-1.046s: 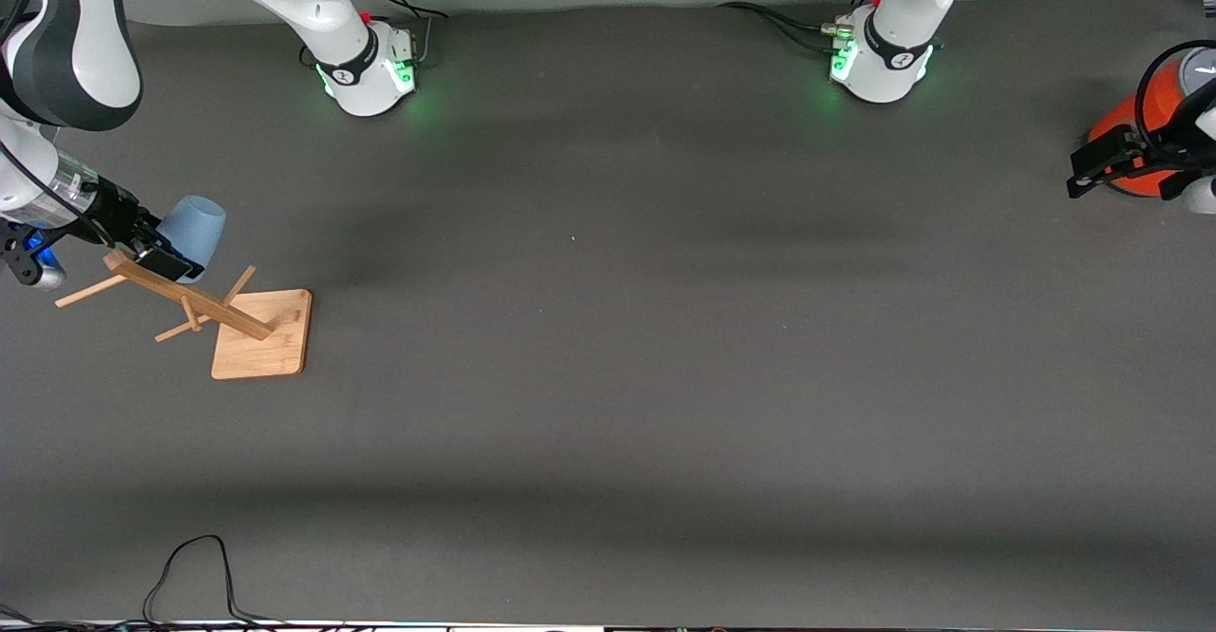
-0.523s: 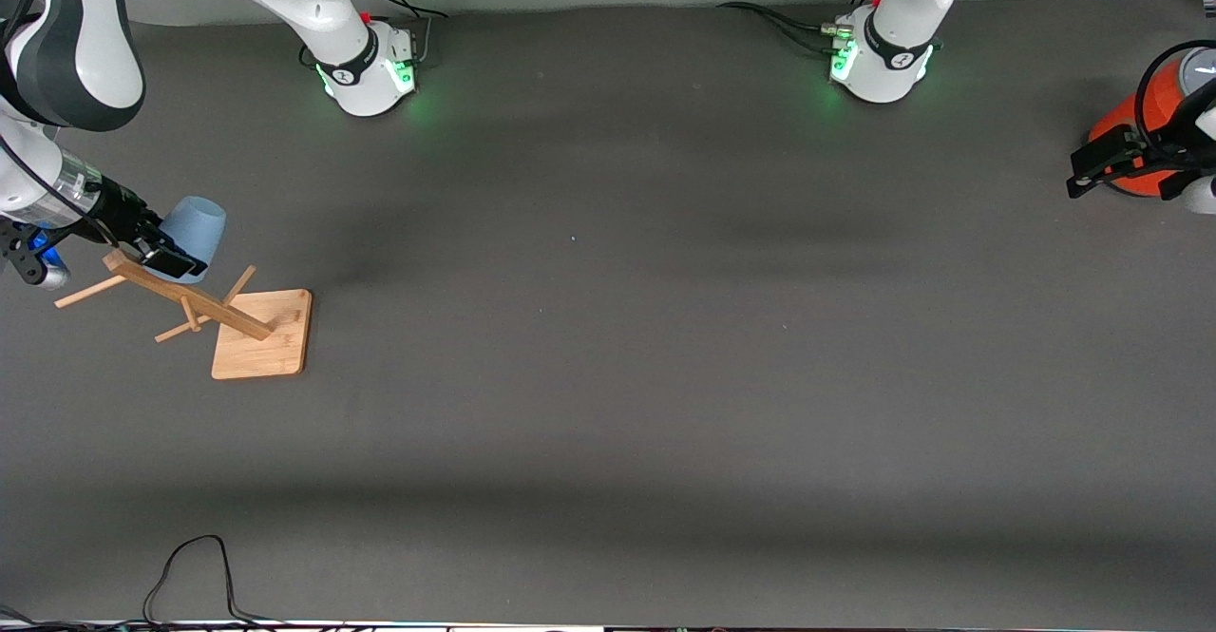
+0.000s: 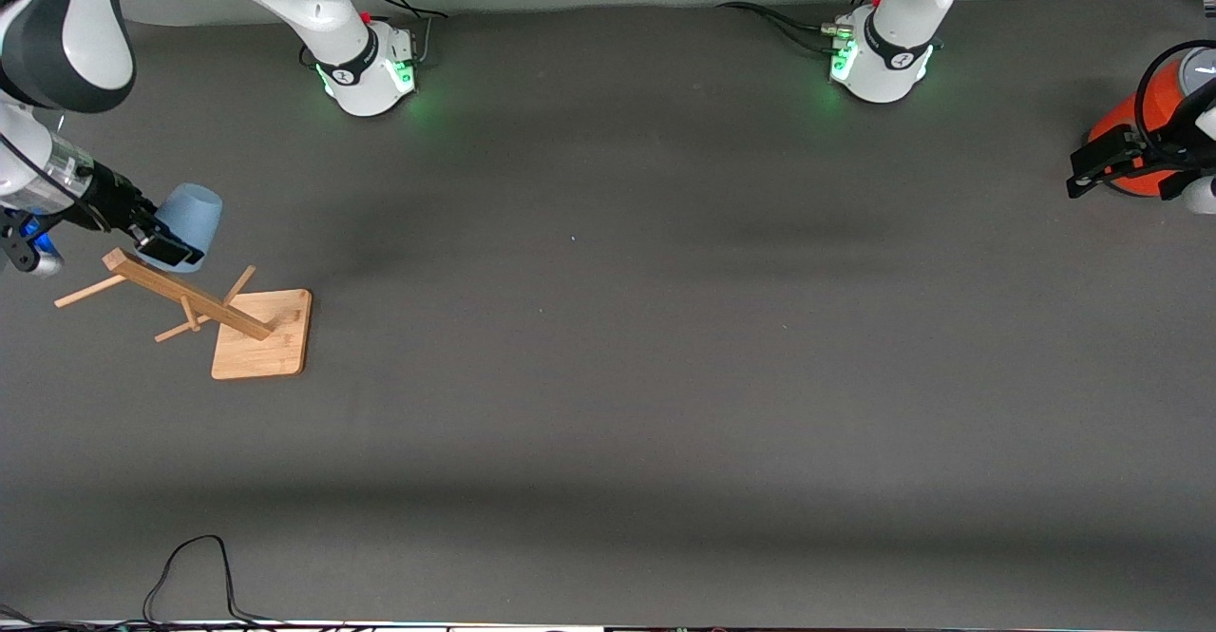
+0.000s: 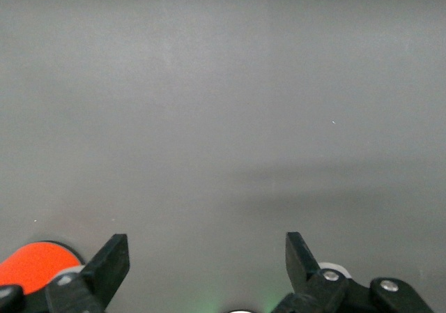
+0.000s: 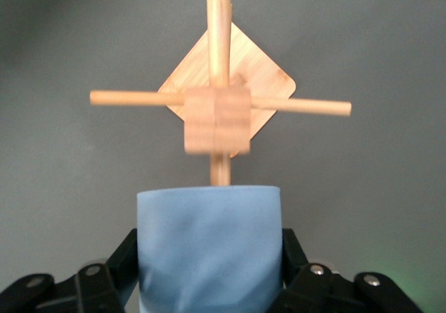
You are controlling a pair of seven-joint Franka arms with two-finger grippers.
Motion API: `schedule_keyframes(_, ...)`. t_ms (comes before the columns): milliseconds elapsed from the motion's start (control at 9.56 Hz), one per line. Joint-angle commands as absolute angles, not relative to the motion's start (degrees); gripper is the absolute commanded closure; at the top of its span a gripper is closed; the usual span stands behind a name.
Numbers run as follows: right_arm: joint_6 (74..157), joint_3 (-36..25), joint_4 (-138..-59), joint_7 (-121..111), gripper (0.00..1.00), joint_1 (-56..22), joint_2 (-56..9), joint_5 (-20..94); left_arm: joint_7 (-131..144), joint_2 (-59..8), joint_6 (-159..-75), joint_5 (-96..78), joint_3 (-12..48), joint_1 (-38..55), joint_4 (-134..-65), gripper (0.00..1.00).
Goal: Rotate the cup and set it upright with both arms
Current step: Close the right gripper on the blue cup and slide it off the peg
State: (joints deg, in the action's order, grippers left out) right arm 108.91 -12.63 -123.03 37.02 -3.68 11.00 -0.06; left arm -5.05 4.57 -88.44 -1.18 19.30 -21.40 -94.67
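Up in the air at the right arm's end of the counter (image 3: 665,404), the cup (image 3: 190,213) is held by the right gripper (image 3: 160,240), over the top of a wooden rack (image 3: 180,301). The cup is pale blue and plain. It lies tipped on its side, with its closed bottom pointing toward the back of the counter. The right gripper's jaws are shut on the cup, one black finger on each side of it. In the right wrist view the cup (image 5: 208,247) fills the space between the two fingers (image 5: 120,261), and the rack (image 5: 218,111) shows past it: a square wooden base, a post that stands up from it, and thin pegs that stick out from the post to the sides. The cup does not touch the rack. In the front view the rack's base lies flat on the counter, nearer to the camera than the cup. The right arm (image 3: 62,33) reaches out from its base (image 3: 366,67) with green light on it. Well apart, at the left arm's end of the counter, the left gripper (image 3: 1107,166) waits just beside an orange can (image 3: 1135,128). Its jaws are spread wide and hold nothing. In the left wrist view the two fingers (image 4: 111,261) stand far apart over the bare grey counter (image 4: 223,118), and a bit of the orange can (image 4: 35,264) peeks in by one finger.
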Motion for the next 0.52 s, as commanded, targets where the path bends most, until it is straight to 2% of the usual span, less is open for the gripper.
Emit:
schedule_keyframes(0, 105.48, -12.74, -124.1, 41.72, 0.39, -7.89, 16.24, 0.79, -5.1, 4.57, -87.71, -1.67, 19.42, -21.53, -93.87, 0.0)
schedule_keyframes(418, 100.91, -12.66, -123.49, 59.97, 0.39, -20.09, 20.21, 0.35, -5.1, 4.48, -87.8, -1.67, 19.42, -21.53, -93.87, 0.0)
